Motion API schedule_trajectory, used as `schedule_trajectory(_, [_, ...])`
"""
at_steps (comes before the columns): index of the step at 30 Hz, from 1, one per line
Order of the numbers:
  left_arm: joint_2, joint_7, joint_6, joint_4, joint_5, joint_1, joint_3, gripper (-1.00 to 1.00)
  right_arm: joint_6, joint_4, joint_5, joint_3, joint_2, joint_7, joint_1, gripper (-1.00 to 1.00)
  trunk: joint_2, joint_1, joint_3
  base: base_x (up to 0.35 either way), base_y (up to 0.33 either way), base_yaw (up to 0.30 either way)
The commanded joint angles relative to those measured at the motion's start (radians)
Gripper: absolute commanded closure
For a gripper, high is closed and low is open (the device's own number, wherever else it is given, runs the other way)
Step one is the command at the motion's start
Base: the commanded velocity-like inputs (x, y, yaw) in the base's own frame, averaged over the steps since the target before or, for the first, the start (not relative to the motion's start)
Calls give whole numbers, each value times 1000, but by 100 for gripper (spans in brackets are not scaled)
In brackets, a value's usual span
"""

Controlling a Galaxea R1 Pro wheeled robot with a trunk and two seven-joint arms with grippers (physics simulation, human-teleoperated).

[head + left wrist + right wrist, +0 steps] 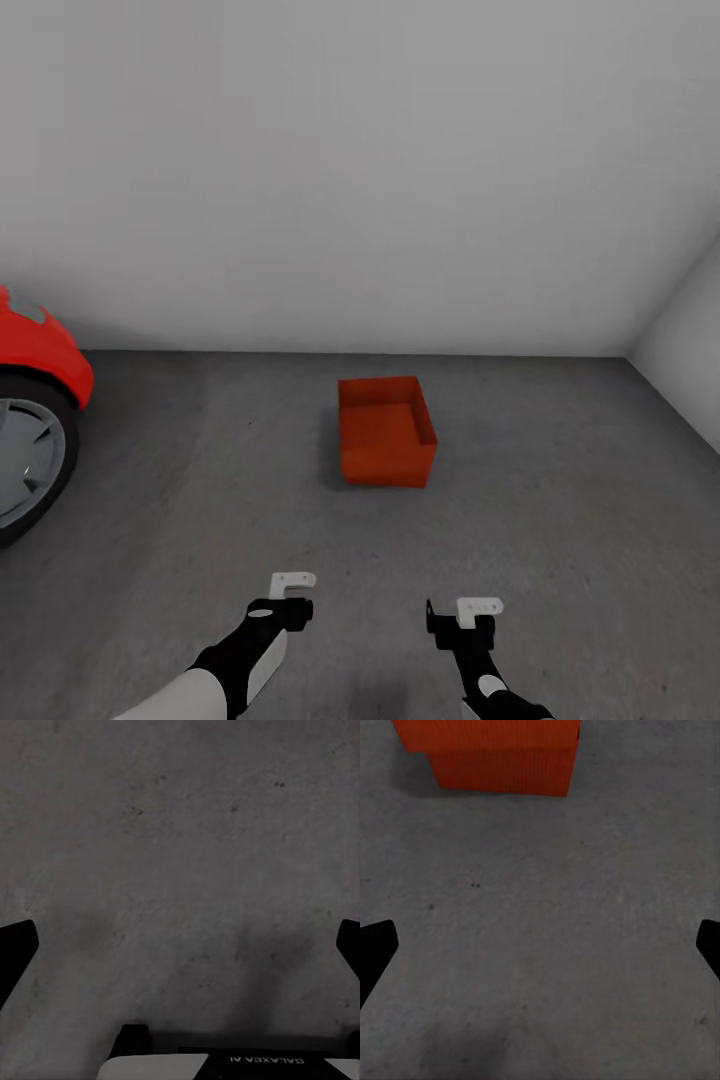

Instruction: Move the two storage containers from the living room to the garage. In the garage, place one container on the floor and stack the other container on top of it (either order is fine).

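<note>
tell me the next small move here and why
Probably just draw the open hands back. Two orange storage containers already sit upright on the garage floor, one stacked on the other, and both the left hand and right hand are open and hold nothing.

"GALAXEA AI", upside down, white plate (225, 1066), left wrist view
</note>
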Motion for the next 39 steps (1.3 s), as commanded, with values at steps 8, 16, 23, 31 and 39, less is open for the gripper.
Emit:
schedule_trajectory(8, [1,7,5,-2,11,0,-9,-100,-3,1,-9,9,1,-3,-1,-100,-2,1,-2,0,0,0])
schedule_trajectory(16, [1,7,5,-1,12,0,-9,-100,-4,1,-9,9,0,-3,-1,-100,-2,1,-2,0,0,0])
schedule_trajectory(23, [3,7,5,4,14,0,-8,-100,-4,1,-9,9,1,-3,-1,-100,-2,1,-2,0,0,0])
schedule_trajectory(31, [7,7,5,6,16,0,-6,-100,-4,1,-10,9,2,-4,-1,-100,-2,1,-2,0,0,0])
schedule_trajectory(39, [31,8,4,33,22,0,5,-100,5,9,-12,3,-15,-14,-1,-100,-2,1,-2,0,0,0])
